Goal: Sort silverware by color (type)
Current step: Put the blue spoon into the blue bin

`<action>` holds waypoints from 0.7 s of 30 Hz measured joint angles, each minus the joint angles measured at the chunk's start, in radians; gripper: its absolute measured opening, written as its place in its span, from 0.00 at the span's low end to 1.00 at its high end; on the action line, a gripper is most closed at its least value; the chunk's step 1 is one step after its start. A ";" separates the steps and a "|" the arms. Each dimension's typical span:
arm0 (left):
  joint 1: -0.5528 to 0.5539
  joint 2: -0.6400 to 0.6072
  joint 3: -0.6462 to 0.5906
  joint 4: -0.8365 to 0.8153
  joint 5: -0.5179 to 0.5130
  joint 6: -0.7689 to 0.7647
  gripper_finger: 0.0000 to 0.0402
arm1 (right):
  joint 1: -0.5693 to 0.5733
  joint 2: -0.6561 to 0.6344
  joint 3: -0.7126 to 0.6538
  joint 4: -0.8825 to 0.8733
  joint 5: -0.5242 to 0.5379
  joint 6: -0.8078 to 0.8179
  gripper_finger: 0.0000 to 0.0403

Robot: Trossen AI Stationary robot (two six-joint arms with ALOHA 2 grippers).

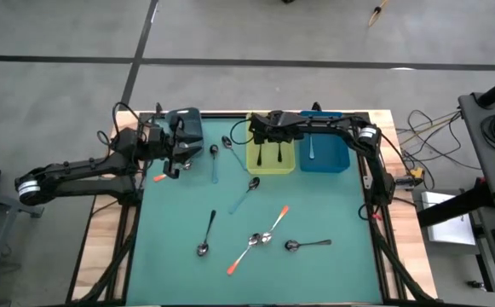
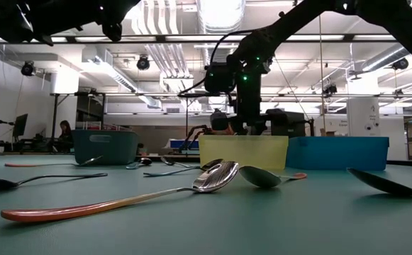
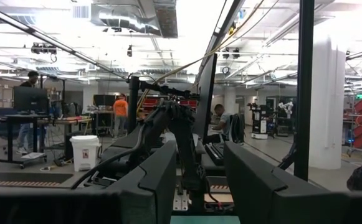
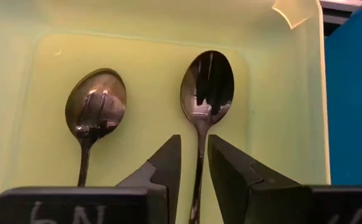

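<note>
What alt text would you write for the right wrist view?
Two black spoons lie side by side in a yellow bin. The right gripper is just above one handle, fingers slightly apart. A blue bin stands beside.

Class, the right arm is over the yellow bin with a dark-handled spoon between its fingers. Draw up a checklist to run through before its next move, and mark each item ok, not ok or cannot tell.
1. Right end effector is inside the yellow bin: ok.
2. Dark-handled spoon lies on the bin floor beside a second dark spoon, same colour together: ok.
3. Fingers clear of the spoon handle: cannot tell; the fingers stand slightly apart with the handle still between them.
4. Blue bin holds only a pale spoon: ok.
5. Spoons left to sort on the green mat: not ok, several remain.
6. Left end effector is away from the yellow bin, near the teal bin: ok.
</note>
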 joint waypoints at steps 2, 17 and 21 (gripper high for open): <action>0.000 0.000 0.000 -0.001 0.000 0.000 0.29 | 0.007 -0.012 -0.001 -0.002 0.000 -0.028 0.19; 0.000 0.000 0.001 -0.096 0.001 -0.054 0.29 | 0.241 -0.121 0.000 -0.040 0.112 -0.422 0.15; 0.000 -0.009 0.001 -0.277 0.001 -0.066 0.29 | 0.324 -0.146 0.000 -0.043 0.107 -0.536 0.15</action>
